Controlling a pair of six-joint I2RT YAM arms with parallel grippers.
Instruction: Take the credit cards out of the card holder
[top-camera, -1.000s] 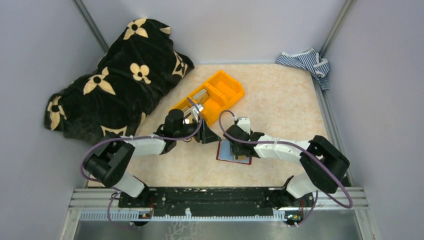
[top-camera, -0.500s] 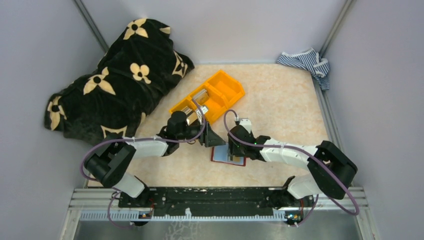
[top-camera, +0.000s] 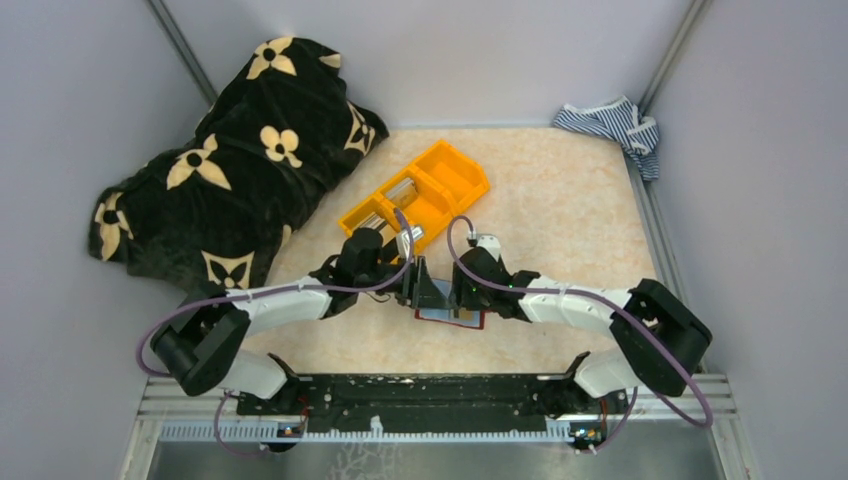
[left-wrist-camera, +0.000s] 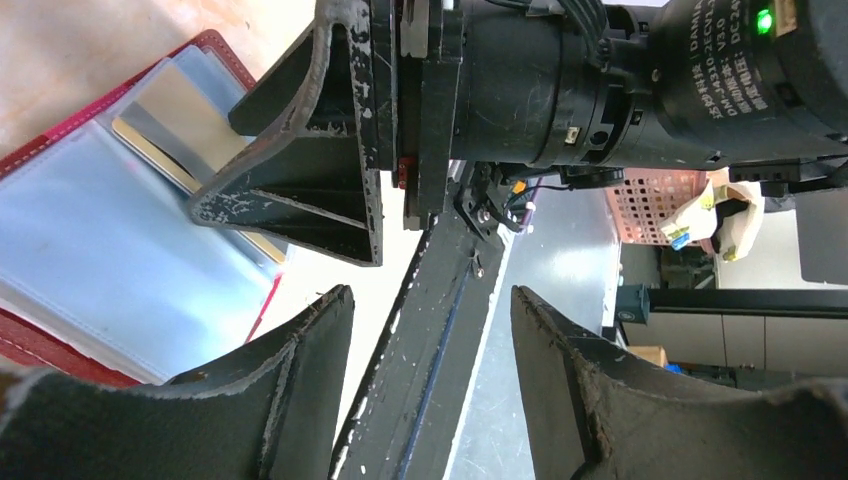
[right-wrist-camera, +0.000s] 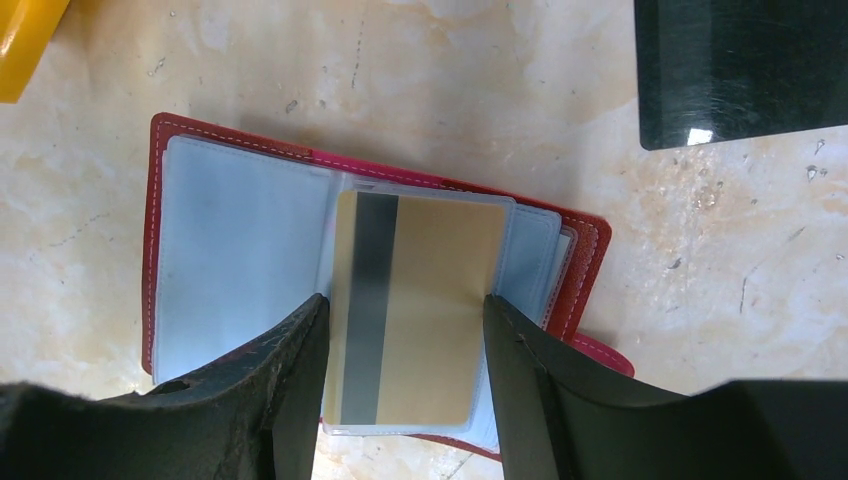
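"DC24V" and "V3.0", white print on the black motor housing.

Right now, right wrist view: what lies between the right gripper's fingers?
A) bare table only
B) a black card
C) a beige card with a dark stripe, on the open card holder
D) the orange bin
C: the beige card with its dark stripe lies on the open red card holder, between the fingers of the right gripper.

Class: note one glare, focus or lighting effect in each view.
Right wrist: a white glare spot on the black card; the beige card looks hazy under its sleeve. Left wrist: the card holder's clear pockets shine pale. Top external: even light, faint shadows.
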